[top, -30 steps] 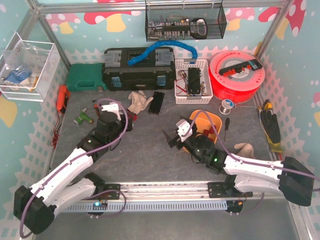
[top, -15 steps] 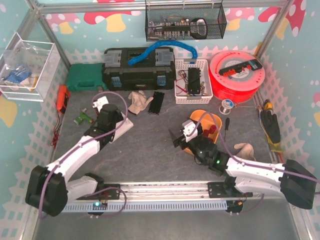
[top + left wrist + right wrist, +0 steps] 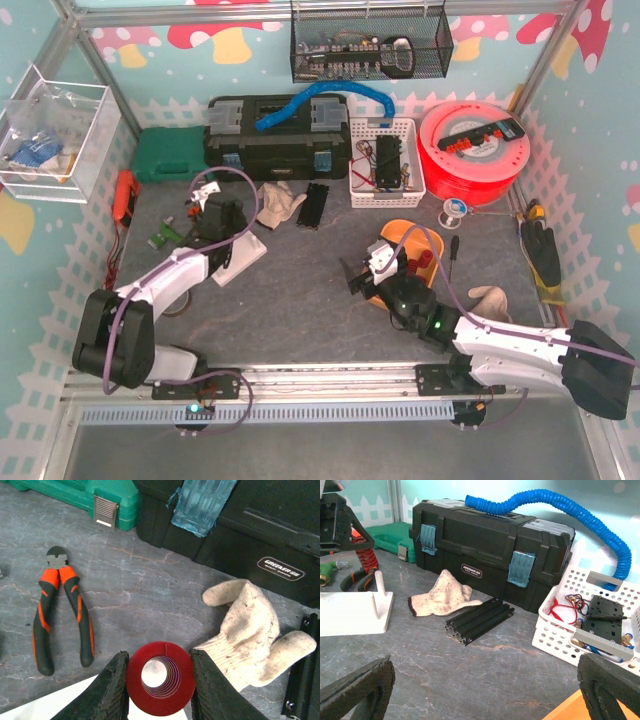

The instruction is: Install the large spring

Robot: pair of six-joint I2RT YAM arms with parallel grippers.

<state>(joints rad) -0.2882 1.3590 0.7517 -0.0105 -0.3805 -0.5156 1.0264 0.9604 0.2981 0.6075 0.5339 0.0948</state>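
**Item: spring** (image 3: 160, 678). Large, red, coiled. My wrist camera sees it end-on, bore open and empty. It is carried above the table, with the pliers (image 3: 62, 607) below to one side and the glove (image 3: 245, 630) below to the other. From the right wrist camera it hangs just beyond the far edge of the base (image 3: 350, 614), near the peg (image 3: 379, 586) but beside it, not over it.

**Item: left gripper** (image 3: 160, 680). Clamped on the spring, one finger pressing each flank of the coil.

**Item: right gripper** (image 3: 482, 685). Fingers wide apart, nothing between them. It is well away from the base and faces the toolbox (image 3: 490, 540).

**Change logged:** over the last second my left arm swung toward the left rear of the table. Its elbow folded back, and the base it had been covering now shows clearly from above. The spring stayed in my grip throughout. The right arm barely shifted.

**Meaning for the task:** pick-up is done and the carry is nearly over. The spring is not yet installed, because the peg stands bare and upright.

**Next, in my judgement:** bring the bore in line with the peg tip, then lower. The bore looks only a little wider than the peg, so a tilted coil could catch on the tip or push the light base along.
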